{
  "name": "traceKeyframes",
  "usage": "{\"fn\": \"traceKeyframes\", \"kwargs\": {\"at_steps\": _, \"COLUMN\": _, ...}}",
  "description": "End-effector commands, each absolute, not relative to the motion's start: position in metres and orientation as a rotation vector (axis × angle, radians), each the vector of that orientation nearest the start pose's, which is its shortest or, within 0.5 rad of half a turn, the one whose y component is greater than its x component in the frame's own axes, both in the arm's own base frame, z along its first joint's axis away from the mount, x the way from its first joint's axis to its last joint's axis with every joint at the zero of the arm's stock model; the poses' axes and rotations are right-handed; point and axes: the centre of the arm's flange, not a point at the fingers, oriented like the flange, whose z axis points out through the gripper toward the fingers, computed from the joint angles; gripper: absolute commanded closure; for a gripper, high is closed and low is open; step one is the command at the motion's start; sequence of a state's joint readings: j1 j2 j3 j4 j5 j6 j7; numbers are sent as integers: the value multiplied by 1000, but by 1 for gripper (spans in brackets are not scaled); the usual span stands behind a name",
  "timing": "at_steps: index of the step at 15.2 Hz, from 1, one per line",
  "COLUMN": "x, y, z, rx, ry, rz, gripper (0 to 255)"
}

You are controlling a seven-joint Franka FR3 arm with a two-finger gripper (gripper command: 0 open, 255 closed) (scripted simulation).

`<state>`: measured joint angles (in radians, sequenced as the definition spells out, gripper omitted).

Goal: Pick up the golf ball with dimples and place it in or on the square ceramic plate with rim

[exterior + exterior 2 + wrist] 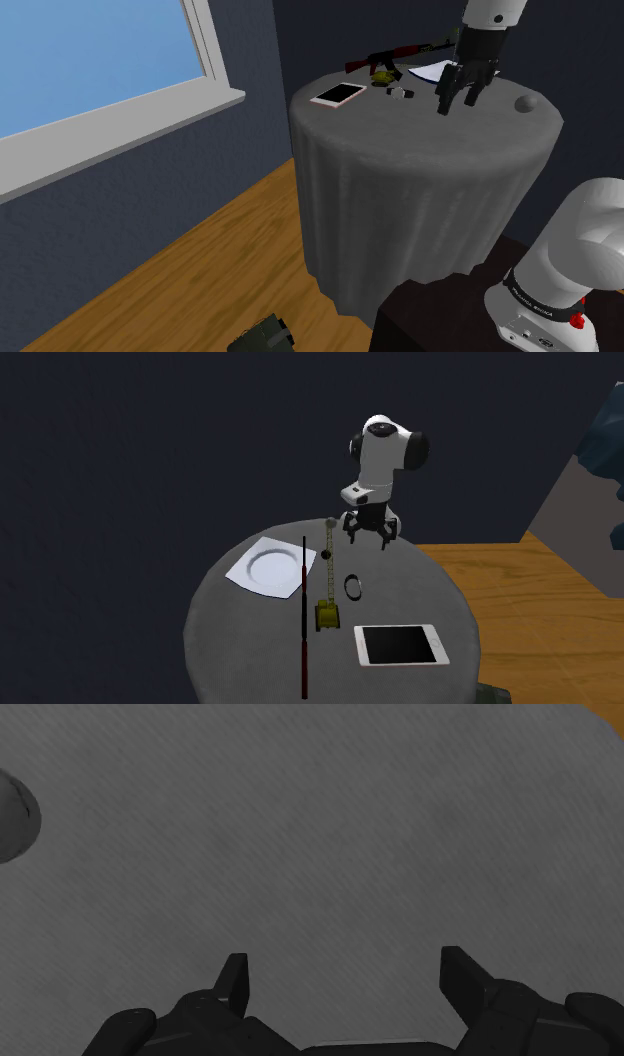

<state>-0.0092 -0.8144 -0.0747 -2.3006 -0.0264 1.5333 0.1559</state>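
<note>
A small grey golf ball (pixel 527 102) lies on the grey tablecloth near the edge closest to the arm's stand; it also appears in the second exterior view (pixel 333 523). My black gripper (pixel 456 104) hovers open just above the cloth, to the shoulder view's left of the ball and apart from it. In the wrist view the two fingers (pixel 235 976) stand wide apart over bare cloth, nothing between them, with the ball (pixel 15 814) off to one side. A white square plate (pixel 240 574) with a round well rests further along the table (pixel 435 70).
The round table (pixel 420 180) carries a white-framed phone (pixel 338 95), a toy rifle (pixel 390 58), a small yellow-green object (pixel 327 614) and a dark ring (pixel 353 586). Wooden floor lies below, and a window (pixel 100 60) is at the shoulder view's left.
</note>
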Motion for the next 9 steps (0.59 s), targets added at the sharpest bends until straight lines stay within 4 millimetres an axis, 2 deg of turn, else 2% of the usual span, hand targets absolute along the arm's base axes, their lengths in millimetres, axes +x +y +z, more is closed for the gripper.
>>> {"fn": "traceKeyframes", "kwargs": {"at_steps": 1, "x": 294, "y": -36, "z": 621, "rx": -3092, "ry": 340, "rz": -69, "gripper": 0}}
{"fn": "traceKeyframes", "kwargs": {"at_steps": 9, "x": 218, "y": -113, "z": 646, "rx": -3095, "ry": 228, "rz": -156, "gripper": 0}}
